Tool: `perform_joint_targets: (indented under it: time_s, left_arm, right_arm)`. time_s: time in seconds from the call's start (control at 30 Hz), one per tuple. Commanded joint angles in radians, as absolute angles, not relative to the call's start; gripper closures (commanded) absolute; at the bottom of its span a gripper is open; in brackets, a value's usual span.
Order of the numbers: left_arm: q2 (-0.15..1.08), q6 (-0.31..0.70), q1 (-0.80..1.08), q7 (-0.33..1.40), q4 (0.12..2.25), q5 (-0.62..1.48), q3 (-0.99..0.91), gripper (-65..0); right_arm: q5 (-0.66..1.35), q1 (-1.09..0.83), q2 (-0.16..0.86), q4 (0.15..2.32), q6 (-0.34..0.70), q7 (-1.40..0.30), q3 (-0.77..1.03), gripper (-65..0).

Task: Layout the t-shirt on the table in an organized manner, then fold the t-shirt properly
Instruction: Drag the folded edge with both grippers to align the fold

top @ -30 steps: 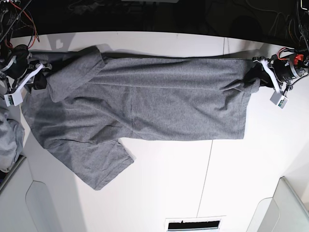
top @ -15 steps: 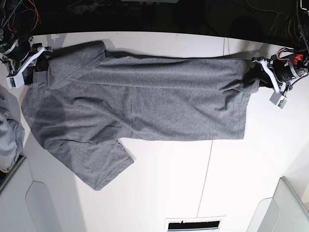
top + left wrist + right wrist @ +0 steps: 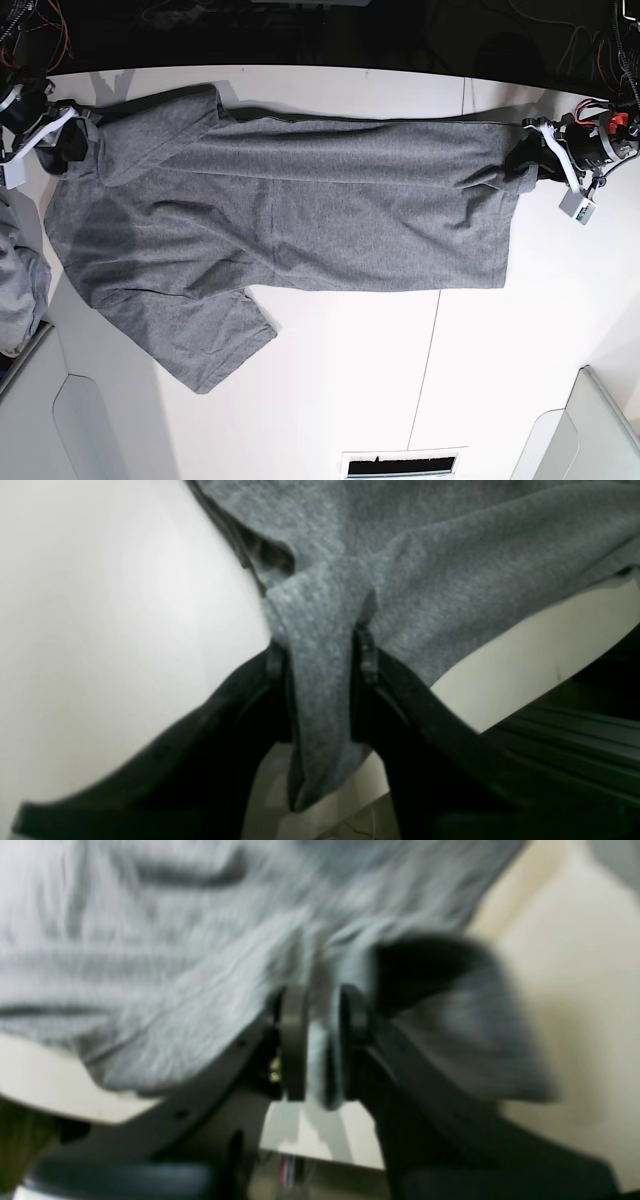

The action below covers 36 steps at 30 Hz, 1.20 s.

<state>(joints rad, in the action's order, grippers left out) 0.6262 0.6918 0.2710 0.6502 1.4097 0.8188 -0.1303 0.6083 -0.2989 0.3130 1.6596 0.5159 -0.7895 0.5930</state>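
Note:
The grey t-shirt [image 3: 290, 220] lies spread lengthwise on the white table [image 3: 400, 360], with one sleeve [image 3: 200, 345] pointing at the front edge. At the right end, my left gripper [image 3: 532, 155] is shut on a bunched fold at the hem. Up close, that cloth [image 3: 320, 645] fills the gap between the left gripper's [image 3: 320, 660] dark fingers [image 3: 367, 655]. My right gripper [image 3: 68, 142] is at the far left, by the shirt's shoulder edge. The blurred right wrist view shows this gripper [image 3: 320, 1040] standing narrow, a thin strip of cloth [image 3: 317, 1035] between its pads [image 3: 292, 1040].
A paler grey bundle of cloth [image 3: 15, 290] lies at the left edge. Light grey bins stand at the front left [image 3: 70, 420] and front right [image 3: 600, 420]. A thin dark seam [image 3: 432, 340] crosses the table. A slotted vent [image 3: 400, 465] sits at the front.
My right gripper has moved up and to the left, drawing the shirt's shoulder end with it, and its jaws have widened slightly. The left gripper and the hem end have stayed put.

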Motion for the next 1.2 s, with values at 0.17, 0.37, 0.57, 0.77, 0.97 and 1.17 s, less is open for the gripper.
perform_joint_targets:
  time_s: [0.17, 0.37, 0.57, 0.77, 0.97, 1.17]
  left_arm:
    - [0.646, 0.698, 0.263, 0.632, 1.423, 0.833, -0.139, -18.1]
    - [0.646, 0.698, 0.252, 0.634, 1.436, 0.834, -0.139, -18.1]
    - [0.649, 0.698, 0.249, 0.686, 1.579, 0.864, -0.139, -18.1]
    - [0.648, 0.698, 0.250, 0.692, 1.624, 0.863, -0.139, -18.1]
    - [0.648, 0.698, 0.250, 0.685, 1.624, 0.863, -0.139, -18.1]
    - [0.648, 0.698, 0.250, 0.685, 1.624, 0.860, -0.139, -18.1]
  right_arm:
    - [0.673, -0.286, 0.330, 1.712, 0.520, -0.735, 0.700, -11.9]
    - [0.553, -0.211, 0.331, 1.678, 0.470, -0.708, 0.698, -11.9]
    - [0.486, -0.117, 0.361, 1.516, 0.407, -0.689, 0.698, -12.0]
    - [0.487, -0.092, 0.384, 1.386, 0.408, -0.696, 0.677, -31.7]
    - [0.508, -0.091, 0.384, 1.353, 0.440, -0.695, 0.617, -31.7]
    - [0.501, -0.083, 0.382, 1.353, 0.387, -0.685, 0.519, -31.7]
